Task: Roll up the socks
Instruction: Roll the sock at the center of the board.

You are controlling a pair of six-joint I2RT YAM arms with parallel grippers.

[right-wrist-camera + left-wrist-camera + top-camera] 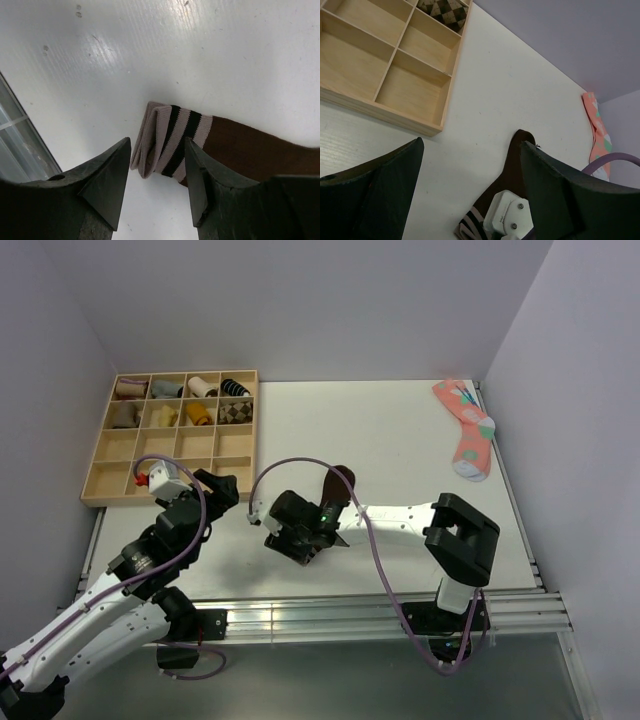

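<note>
The socks (338, 483) are a dark brown knit piece lying flat near the middle of the table, much of it hidden under my right arm. In the right wrist view its folded cuff (170, 140) shows pale and black stripes. My right gripper (157, 142) is open and low over the table, its fingers (107, 175) on either side of that cuff end. The right-hand finger sits against the stripes. My left gripper (472, 145) is wide open and holds nothing. It hovers left of the sock (520, 160). In the top view it (228, 490) is beside the tray's near corner.
A wooden compartment tray (250, 430) stands at the back left, holding several small sock bundles in its far rows, among them a checked one (442, 12). A pink dotted sock (467, 425) lies at the back right. The table's near edge and rail run just in front of the right gripper.
</note>
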